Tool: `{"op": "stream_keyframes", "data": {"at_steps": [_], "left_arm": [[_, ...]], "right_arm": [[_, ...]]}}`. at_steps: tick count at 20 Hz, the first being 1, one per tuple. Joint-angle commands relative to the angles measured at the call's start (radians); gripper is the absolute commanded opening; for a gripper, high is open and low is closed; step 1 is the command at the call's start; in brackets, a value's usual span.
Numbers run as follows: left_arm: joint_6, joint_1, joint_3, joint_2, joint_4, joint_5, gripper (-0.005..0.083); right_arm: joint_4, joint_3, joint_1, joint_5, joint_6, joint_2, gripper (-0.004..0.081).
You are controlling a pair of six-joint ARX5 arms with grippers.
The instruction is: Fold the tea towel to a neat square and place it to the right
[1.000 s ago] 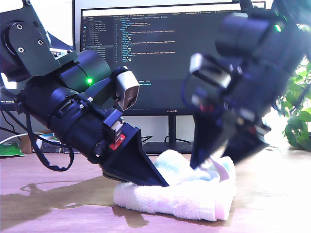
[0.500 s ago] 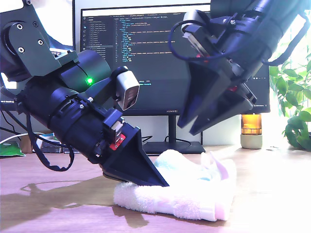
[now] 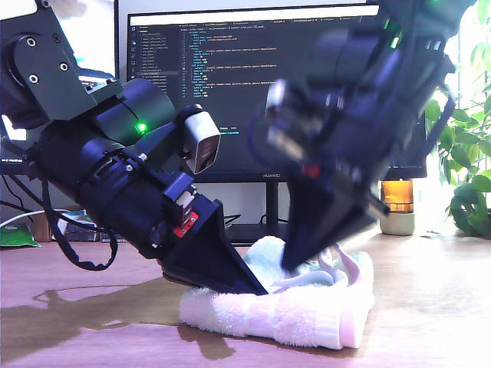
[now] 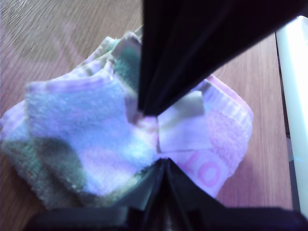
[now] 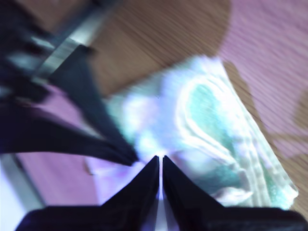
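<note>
- Tea towel (image 3: 291, 310): a folded bundle on the table (image 3: 92, 337), nearest you.
- My first gripper (image 3: 257, 290): fingers together, pinning the fold.
- My second gripper (image 3: 295, 264): fingers together (blurred) at the top layer. Squaring is in hand; next you need a firm pinch.

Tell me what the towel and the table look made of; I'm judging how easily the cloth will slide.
The towel looks like soft terry cloth: a fuzzy looped pile, white with faint pink and mint bands. The table looks like wood or a wood-look laminate, with visible grain and a smooth, slightly shiny finish; which one, I cannot tell.
</note>
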Motion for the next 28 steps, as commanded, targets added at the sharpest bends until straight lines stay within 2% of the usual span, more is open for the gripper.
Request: {"op": "stream_keyframes", "data": {"at_steps": [1,6,10,14,19,22,28], "left_arm": [[0.009,0.004,-0.019,0.037,-0.008,-0.020,-0.0021],[0.008,0.016,-0.019,0.037,-0.010,-0.019,-0.0021],[0.008,0.027,-0.019,0.037,-0.010,-0.019,-0.0021],[0.008,0.033,-0.019,0.037,-0.009,-0.019,-0.0021],[0.007,0.033,-0.019,0.037,-0.005,-0.019,-0.0021],[0.007,0.033,-0.019,0.037,-0.005,-0.019,-0.0021],[0.007,0.032,-0.019,0.061,-0.003,-0.040,-0.0021]], "right_arm": [[0.002,-0.007,0.005,0.042,0.002,0.018,-0.0013],[-0.113,-0.006,0.002,0.228,0.000,0.022,-0.0013],[-0.200,-0.003,0.002,0.311,-0.039,0.022,-0.0013],[-0.299,0.054,0.002,0.359,-0.077,0.022,-0.0013],[-0.351,0.135,0.003,0.353,-0.078,0.022,-0.0013],[-0.363,0.151,0.005,0.352,-0.077,0.022,-0.0013],[-0.228,0.151,0.005,0.181,-0.017,0.022,-0.0013]]}}
